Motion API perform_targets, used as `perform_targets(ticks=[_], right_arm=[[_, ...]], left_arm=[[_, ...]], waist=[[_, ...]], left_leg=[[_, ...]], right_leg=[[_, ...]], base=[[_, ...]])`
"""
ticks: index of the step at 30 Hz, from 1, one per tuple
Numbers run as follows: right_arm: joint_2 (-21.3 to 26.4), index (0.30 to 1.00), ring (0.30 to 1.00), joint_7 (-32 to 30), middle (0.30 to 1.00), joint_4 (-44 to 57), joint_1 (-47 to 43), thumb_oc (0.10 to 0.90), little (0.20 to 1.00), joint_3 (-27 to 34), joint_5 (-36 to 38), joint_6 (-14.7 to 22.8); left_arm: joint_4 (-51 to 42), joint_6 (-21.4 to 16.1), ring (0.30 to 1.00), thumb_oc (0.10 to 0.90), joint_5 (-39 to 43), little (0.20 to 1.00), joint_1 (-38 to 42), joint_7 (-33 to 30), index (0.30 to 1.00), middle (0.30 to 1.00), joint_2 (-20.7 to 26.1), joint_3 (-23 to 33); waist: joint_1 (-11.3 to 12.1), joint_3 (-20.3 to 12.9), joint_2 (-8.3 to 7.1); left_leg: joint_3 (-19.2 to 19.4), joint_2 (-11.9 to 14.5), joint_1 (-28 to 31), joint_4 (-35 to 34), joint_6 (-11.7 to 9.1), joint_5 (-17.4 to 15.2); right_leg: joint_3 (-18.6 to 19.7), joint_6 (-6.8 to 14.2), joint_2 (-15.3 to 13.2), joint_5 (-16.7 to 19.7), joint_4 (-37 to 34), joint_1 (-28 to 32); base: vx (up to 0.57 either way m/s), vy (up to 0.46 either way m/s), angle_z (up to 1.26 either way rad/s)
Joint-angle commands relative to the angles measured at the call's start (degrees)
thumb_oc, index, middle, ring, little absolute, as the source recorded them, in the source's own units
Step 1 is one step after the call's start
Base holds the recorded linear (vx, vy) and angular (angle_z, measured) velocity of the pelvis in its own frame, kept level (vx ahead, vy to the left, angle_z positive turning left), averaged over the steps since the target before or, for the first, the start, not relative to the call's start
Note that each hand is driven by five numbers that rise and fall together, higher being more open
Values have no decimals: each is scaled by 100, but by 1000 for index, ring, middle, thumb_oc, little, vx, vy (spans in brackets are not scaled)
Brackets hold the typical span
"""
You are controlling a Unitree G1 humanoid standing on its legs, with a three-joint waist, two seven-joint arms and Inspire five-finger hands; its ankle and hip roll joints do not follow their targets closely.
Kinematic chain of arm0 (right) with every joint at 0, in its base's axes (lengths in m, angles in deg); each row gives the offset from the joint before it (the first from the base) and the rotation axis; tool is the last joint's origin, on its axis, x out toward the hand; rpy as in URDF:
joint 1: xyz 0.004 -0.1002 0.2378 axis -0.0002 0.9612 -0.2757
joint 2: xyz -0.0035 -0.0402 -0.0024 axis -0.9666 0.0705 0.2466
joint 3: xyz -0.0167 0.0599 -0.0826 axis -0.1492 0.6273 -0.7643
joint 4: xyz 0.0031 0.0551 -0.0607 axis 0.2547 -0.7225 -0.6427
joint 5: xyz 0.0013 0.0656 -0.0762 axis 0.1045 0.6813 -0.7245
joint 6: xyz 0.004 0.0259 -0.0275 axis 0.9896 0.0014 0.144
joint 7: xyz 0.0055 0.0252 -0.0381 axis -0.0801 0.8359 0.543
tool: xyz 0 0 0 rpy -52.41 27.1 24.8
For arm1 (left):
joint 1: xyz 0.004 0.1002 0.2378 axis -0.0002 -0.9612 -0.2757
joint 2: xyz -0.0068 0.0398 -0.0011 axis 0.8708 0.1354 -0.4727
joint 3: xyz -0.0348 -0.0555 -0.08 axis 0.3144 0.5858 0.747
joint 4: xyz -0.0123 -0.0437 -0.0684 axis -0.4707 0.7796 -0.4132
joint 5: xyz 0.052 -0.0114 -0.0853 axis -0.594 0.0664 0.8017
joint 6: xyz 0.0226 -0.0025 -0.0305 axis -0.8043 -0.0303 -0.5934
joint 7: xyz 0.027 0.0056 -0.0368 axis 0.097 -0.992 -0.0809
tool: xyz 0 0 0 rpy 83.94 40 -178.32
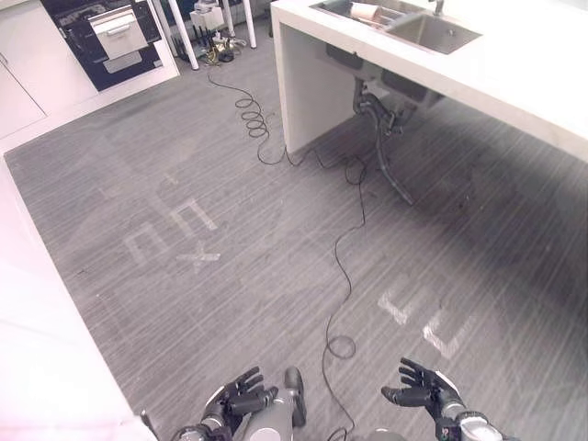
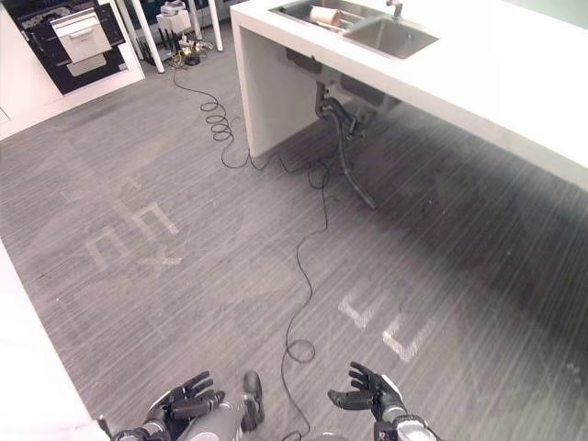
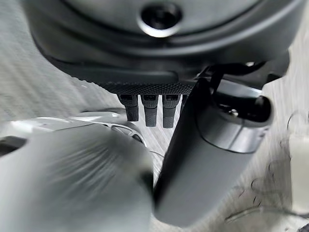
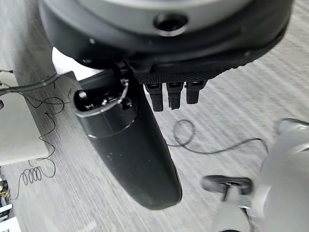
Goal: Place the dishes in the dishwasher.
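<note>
Low at the near edge, left hand & right hand hang over bare floor, fingers loosely spread, holding nothing; beige cylinder sits in the far sink (dishwasher unclear); approach w/ hands open, square to counter.

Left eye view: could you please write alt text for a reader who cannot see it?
Both robot hands, left hand and right hand, hang low over a grey floor, fingers relaxed, holding nothing. Farther ahead to the right stands a white counter with a steel sink.
</note>
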Motion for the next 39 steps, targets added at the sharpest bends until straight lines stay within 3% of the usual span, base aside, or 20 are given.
perform_targets(ticks=[1,4,5,7,8,9,12,16,17,18,20,23,24,26,28,29,31,34,36,39], right_arm=[[-16,900,900,57,900,628,-293,800,900,46,57,579],[-12,900,900,-32,900,836,-262,800,900,-83,114,620],[16,900,900,-182,900,1051,-195,800,900,-23,230,556],[55,900,900,-221,900,1109,-155,800,900,46,339,564],[111,900,900,-211,900,1131,-129,800,900,106,438,561],[112,900,900,-143,900,1082,-117,800,900,178,470,579],[126,900,900,-152,900,959,-133,800,900,222,530,549],[189,900,900,-299,900,645,-367,800,900,104,561,576],[267,900,900,-203,900,495,-485,800,900,88,558,628],[400,900,900,-149,900,478,-535,800,900,103,401,619],[538,900,900,-101,900,454,-563,800,900,180,390,644],[441,900,900,-166,900,373,-806,800,900,44,305,537],[407,900,900,-236,900,252,-860,800,900,-65,329,559],[401,900,900,-225,900,-38,-911,800,900,-85,270,772],[358,900,900,-247,900,10,-924,800,900,-61,121,735],[306,900,900,-275,900,-51,-932,800,900,-2,295,684],[176,900,900,-297,900,-32,-835,800,900,49,193,832],[141,900,900,-298,900,-46,-811,800,900,-106,73,850],[142,900,900,-262,900,-59,-819,800,900,-127,-10,856],[134,900,900,-266,900,-141,-834,800,900,-95,-28,923]], left_arm=[[-623,-233,900,800,-187,900,-116,-338,900,900,266,-218],[-527,-175,900,800,-74,900,-100,-332,900,900,265,-123],[-541,-124,900,800,-252,900,-91,-238,900,900,291,-88],[-559,-47,900,800,-364,900,-57,-186,900,900,327,-114],[-476,-27,900,800,-378,900,-13,-155,900,900,324,-184],[-310,-26,900,800,-232,900,21,-187,900,900,275,-289],[-118,192,900,800,-213,900,21,-183,900,900,163,-274],[163,609,900,800,-75,900,-83,-188,900,900,-5,-236],[378,549,900,800,-230,900,-120,-94,900,900,-64,-229],[526,541,900,800,-237,900,-189,-16,900,900,-145,-173],[520,723,900,800,-116,900,-202,87,900,900,-137,-93],[592,636,900,800,68,900,-250,-94,900,900,-174,1],[624,655,900,800,109,900,-309,-155,900,900,-203,59],[607,832,900,800,25,900,-373,-133,900,900,-267,113],[613,1075,900,800,302,900,-397,-197,900,900,-249,235],[695,1260,900,800,378,900,-346,-247,900,900,-188,315],[812,1119,900,800,237,900,-331,-148,900,900,-52,270],[828,1042,900,800,839,900,-384,-351,900,900,-10,296],[810,1010,900,800,1007,900,-389,-341,900,900,-21,396],[719,954,900,800,954,900,-325,-183,900,900,39,539]], waist=[[-103,-108,448],[-519,6,533],[-810,62,395],[-983,60,282],[-1199,87,45],[-1343,101,11],[-1381,-23,52],[-1376,-232,179],[-1281,-266,130],[-1111,-254,-20],[-878,-105,-120],[-437,16,41],[-207,87,264],[55,85,341],[54,-21,275],[34,-64,233],[8,-46,312],[-151,-1,589],[-194,13,617],[-322,89,448]], left_leg=[[-496,165,-79,-159,-308,-211],[-751,97,472,-159,-303,-540],[-1008,-101,746,-159,-354,-791],[-1183,-241,873,-159,-409,-922],[-1433,-480,1305,-159,-493,-1322],[-1605,-494,1689,-159,-604,-1603],[-1707,-497,2171,-159,-717,-1723],[-1708,-217,2852,-159,-1169,-167],[-1554,-172,2609,743,-1442,550],[-1346,-117,1663,2728,-1656,974],[-836,349,98,3916,-1556,878],[-363,444,-345,495,-1236,892],[-808,591,-787,-159,-1335,933],[-1156,747,-1388,-159,-1462,955],[-920,604,-1047,-159,-1285,740],[-1034,383,-765,-159,-1067,505],[-1184,123,-318,-159,-638,120],[-1189,184,245,-159,-479,-283],[-1092,234,447,-159,-518,-399],[-1106,223,670,-159,-709,-622]], right_leg=[[-48,20,399,1701,42,537],[-411,-237,573,1216,-435,-557],[-475,-211,717,1320,-1714,-878],[-495,-195,709,1458,-2694,-1004],[-497,48,266,1662,-3218,-1565],[-588,154,4,1707,-3218,-2085],[-653,20,17,1747,-3218,-1880],[-518,-403,436,1464,-3218,-1401],[-572,-615,459,1182,-3218,-1087],[-572,-881,441,809,-3218,-617],[-643,-1092,497,369,-3218,15],[-229,-850,862,-44,-3218,477],[92,-747,1150,-244,-3218,760],[403,-612,1183,-529,-3218,1198],[401,-447,1016,-496,-3218,1568],[340,-297,879,300,-3194,1868],[226,34,677,1372,-1376,1273],[-212,-125,330,1365,-126,25],[-455,-196,6,1325,-449,-283],[-709,-189,-163,1329,-2311,-391]], base=[[499,276,58],[462,-39,45],[526,-205,62],[561,-211,86],[859,-225,124],[817,-188,151],[587,-136,89],[525,-159,-16],[669,-285,15],[834,-367,18],[725,-200,-4],[859,276,-80],[942,375,-203],[884,399,-188],[707,375,-200],[692,353,-117],[544,297,0],[275,148,0],[206,-84,-60],[152,-244,-23]])
